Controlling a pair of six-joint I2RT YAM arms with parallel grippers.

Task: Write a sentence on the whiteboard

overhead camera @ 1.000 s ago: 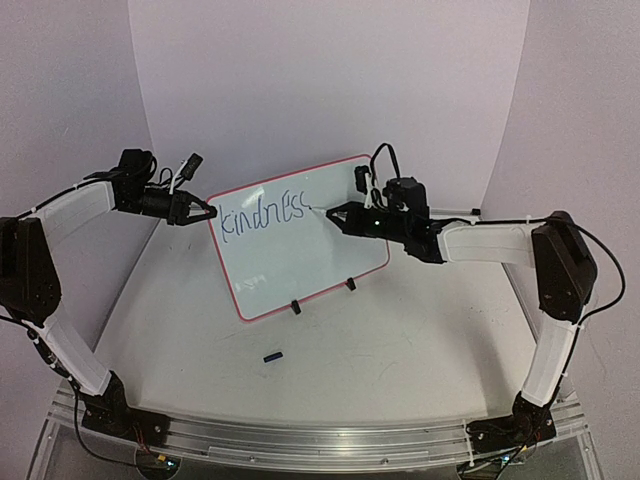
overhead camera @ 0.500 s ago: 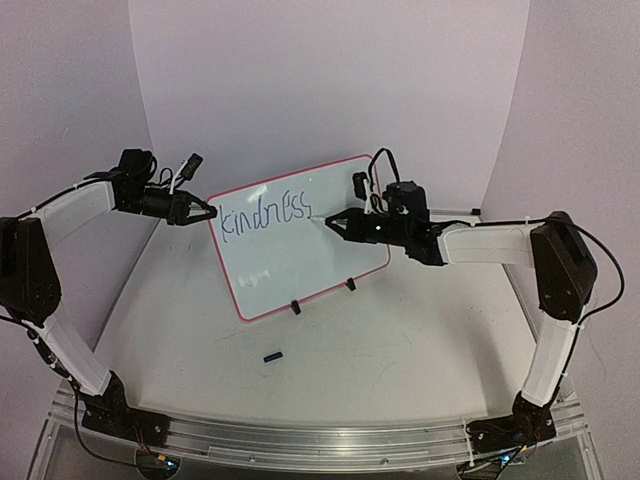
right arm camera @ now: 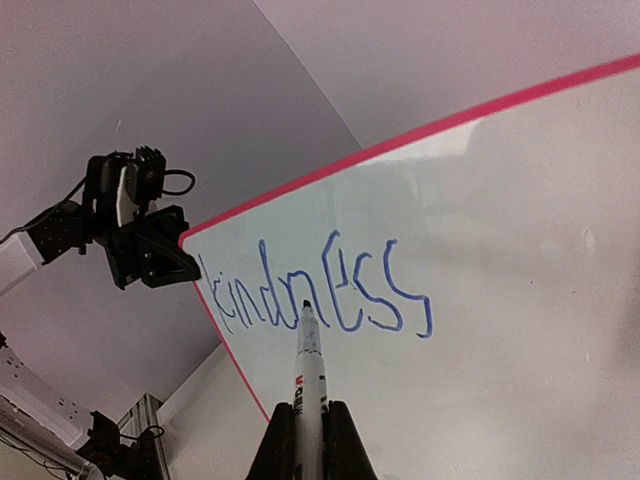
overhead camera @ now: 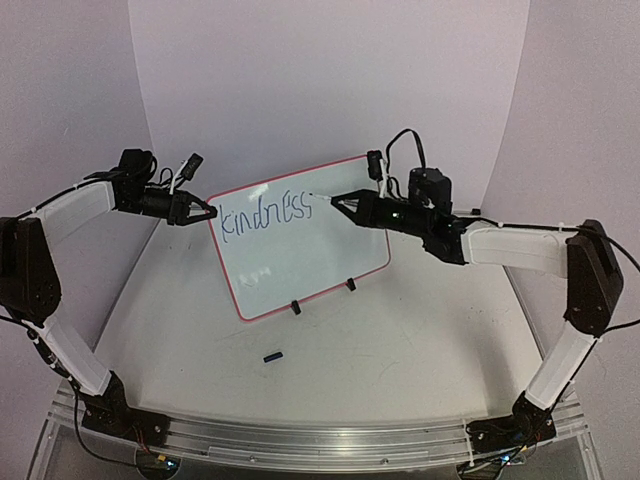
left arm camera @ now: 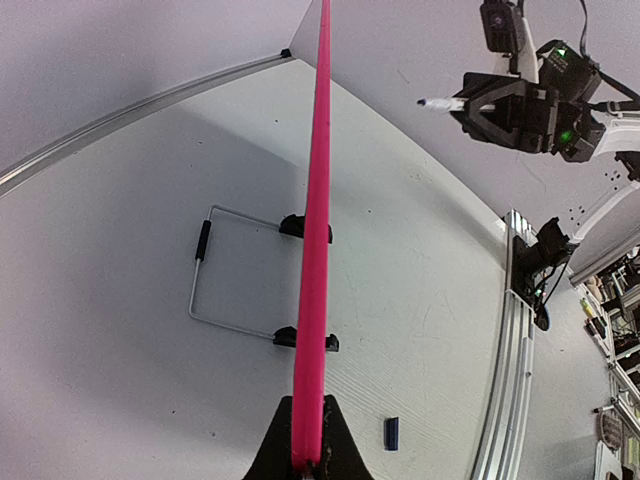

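A: Where is the board (overhead camera: pixel 300 262), and how will it handle?
B: It stands upright mid-table (overhead camera: pixel 400 320). It looks light, stiff and easy to tip, so the left gripper (overhead camera: pixel 208 211) clamps its nine-o'clock rim.
A: And the right arm?
B: It reaches in from three o'clock. The right gripper (overhead camera: pixel 340 203) is clamped on the marker (right arm camera: pixel 308 372), with the tip off the board beside "kindness" (overhead camera: pixel 265 216).

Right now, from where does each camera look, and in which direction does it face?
Top external: above and behind the bases, looking down at the table; both arms show, left gripper on the whiteboard edge, right gripper before its face.
Left wrist: on the left arm, looking along the board's red rim, which its own gripper clamps.
Right wrist: on the right arm, facing the board's written side; its own gripper holds the marker.
Shared: each wrist view shows the other arm's gripper.
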